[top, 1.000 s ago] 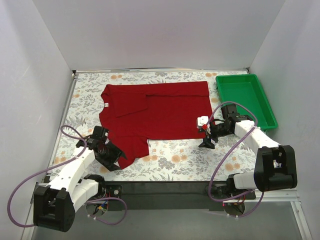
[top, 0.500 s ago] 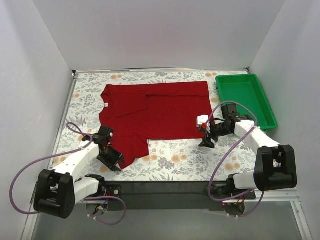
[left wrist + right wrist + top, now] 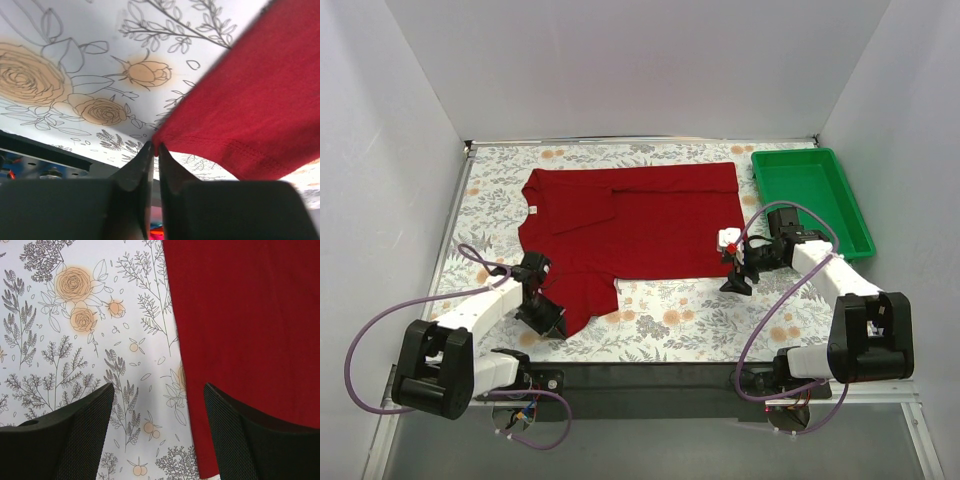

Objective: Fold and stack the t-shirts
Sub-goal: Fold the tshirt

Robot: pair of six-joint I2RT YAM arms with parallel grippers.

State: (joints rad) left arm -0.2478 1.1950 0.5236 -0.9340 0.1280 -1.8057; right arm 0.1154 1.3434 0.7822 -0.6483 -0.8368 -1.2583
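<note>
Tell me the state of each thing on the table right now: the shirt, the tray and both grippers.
t-shirt: spread flat on the table, one flap folded over, not yet fully folded.
left gripper: shut on the t-shirt's near corner.
right gripper: open, over the t-shirt's edge, holding nothing.
green tray: upright, empty.

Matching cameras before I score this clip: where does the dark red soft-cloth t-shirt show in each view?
Top external: dark red t-shirt spread flat mid-table, left of the green plastic tray.
Left wrist: t-shirt fills the right side, its corner pinched in the left gripper.
Right wrist: t-shirt covers the right side, top to bottom.
Shared landmark: the floral-print table cover.
</note>
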